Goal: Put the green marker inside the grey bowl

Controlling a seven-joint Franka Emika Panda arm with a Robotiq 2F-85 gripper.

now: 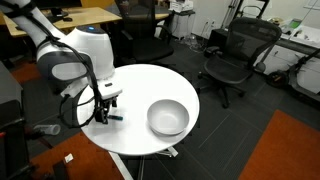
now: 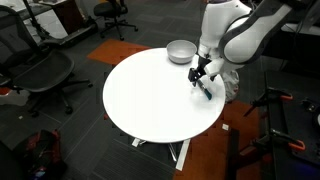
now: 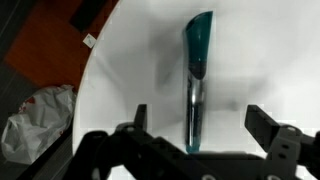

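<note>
Your gripper (image 3: 200,128) hangs open over the table (image 1: 150,85), jaws either side of the marker (image 3: 198,60). The bowl (image 1: 168,118) sits apart on the same table.

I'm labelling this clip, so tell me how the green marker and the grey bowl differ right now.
The green marker is a thin stick, teal at one end; the grey bowl is round, hollow and pale. The marker lies flat between the fingers of the open gripper; the bowl stands upright, apart from it, with nothing inside. Both rest on the white table.
</note>
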